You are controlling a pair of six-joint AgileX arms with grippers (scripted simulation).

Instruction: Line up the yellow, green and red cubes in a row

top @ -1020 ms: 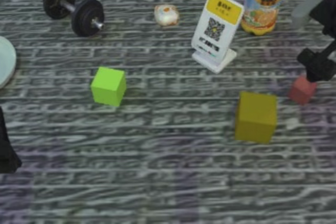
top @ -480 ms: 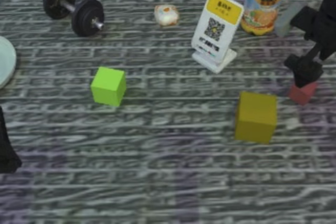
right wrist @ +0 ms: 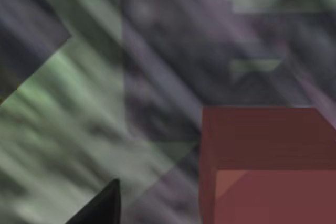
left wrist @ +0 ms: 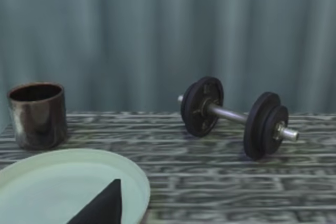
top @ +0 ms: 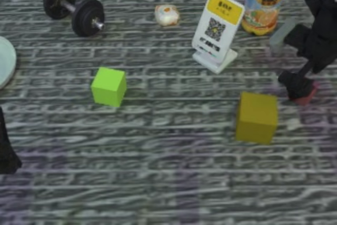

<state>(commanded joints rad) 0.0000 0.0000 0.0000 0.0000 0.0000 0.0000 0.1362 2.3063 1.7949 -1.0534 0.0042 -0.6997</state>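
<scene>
The yellow cube [top: 256, 117], the largest, stands right of centre. Well apart from it, left of centre, sits the green cube [top: 108, 86]. The small red cube [top: 308, 95] is near the table's right edge, mostly covered from above by my right gripper [top: 297, 84], which hangs open directly over it. The right wrist view shows the red cube [right wrist: 268, 166] close up, beside one dark fingertip [right wrist: 105, 203], which does not touch it. My left gripper [top: 5, 154] is parked open at the left edge, one fingertip [left wrist: 102, 208] in front of the plate.
Along the back stand a black dumbbell [top: 73, 8], a small pastry [top: 167, 15], a white QR-code sign [top: 217, 31] and an orange juice bottle [top: 266, 1]. A pale plate [top: 4, 59] lies at the left edge, with a dark cup [left wrist: 38, 114] near it.
My right arm has swung left and come down over the red cube, which now shows only as a sliver from above. The cubes and the left arm have not moved.
</scene>
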